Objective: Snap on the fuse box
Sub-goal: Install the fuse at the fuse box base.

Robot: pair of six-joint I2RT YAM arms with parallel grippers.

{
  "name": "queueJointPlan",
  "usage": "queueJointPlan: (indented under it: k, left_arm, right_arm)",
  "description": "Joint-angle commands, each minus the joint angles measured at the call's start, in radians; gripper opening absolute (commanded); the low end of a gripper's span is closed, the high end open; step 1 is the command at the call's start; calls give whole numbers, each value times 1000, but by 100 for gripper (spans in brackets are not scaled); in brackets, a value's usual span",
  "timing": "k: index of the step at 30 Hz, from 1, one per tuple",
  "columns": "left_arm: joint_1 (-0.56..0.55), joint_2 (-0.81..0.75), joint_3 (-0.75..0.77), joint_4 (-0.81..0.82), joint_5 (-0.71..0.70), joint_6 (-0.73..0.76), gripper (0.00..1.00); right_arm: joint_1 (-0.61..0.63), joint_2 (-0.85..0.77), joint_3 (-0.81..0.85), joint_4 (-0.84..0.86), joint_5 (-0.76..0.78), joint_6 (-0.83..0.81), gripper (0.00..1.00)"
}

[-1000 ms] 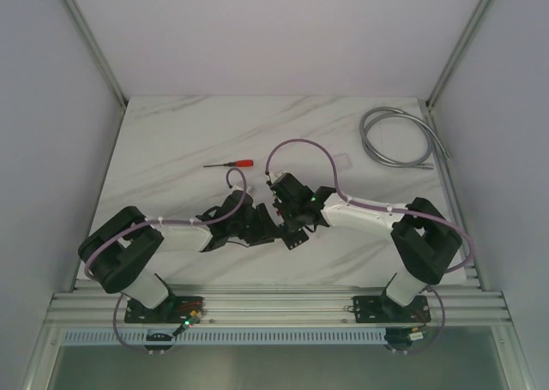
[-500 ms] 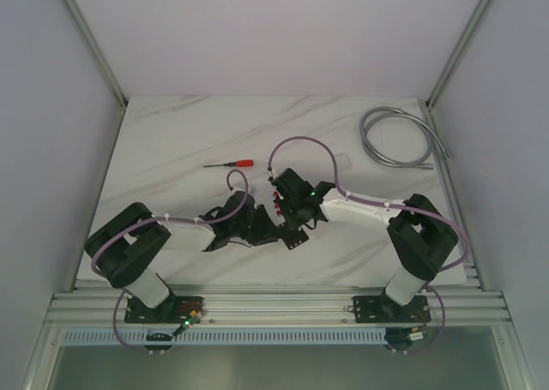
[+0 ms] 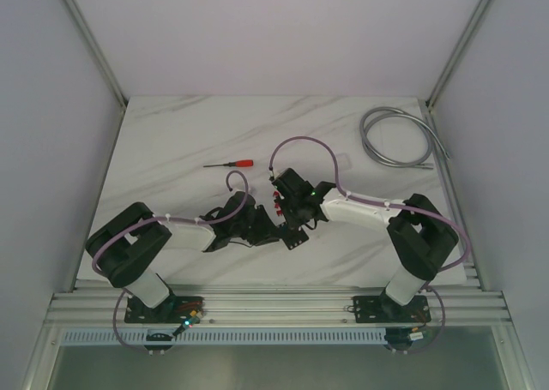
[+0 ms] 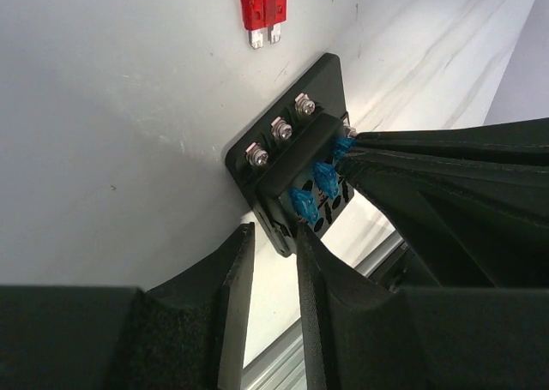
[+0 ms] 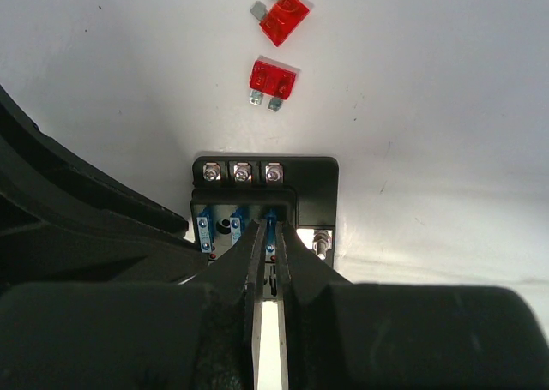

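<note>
Fuse box (image 4: 293,154) lies flat on the counter (image 3: 189,141), front and centre, between your two arms. Your left claw (image 4: 273,234) has a narrow gap, tips right at the box's near corner; whether they touch it cannot be told. Your right claw (image 5: 268,231) is all but closed, tips down on the slotted face among the blue fuses (image 4: 326,183). Three loose red fuses (image 5: 273,80) lie just beyond the box.
</note>
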Motion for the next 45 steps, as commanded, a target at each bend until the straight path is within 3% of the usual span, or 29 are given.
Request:
queueJointPlan:
  k: [1, 5, 11, 16, 25, 45]
  left_arm:
    - [-4, 30, -43, -150, -90, 12, 34]
    - [-4, 29, -45, -156, -96, 13, 33]
    - [-4, 23, -41, -158, -95, 17, 33]
    - [-8, 21, -25, -159, -86, 28, 33]
    - [-20, 14, 4, -167, -79, 39, 34]
    - [-31, 9, 38, -182, -89, 45, 39]
  right_arm:
    - [-25, 120, -91, -174, 147, -26, 0]
    - [-25, 125, -91, -197, 181, -18, 0]
    - [-9, 39, -30, -178, 96, -25, 5]
    - [12, -3, 31, -144, 56, -2, 18]
    - [28, -55, 81, -124, 101, 92, 32]
    - [24, 1, 81, -49, 50, 38, 22]
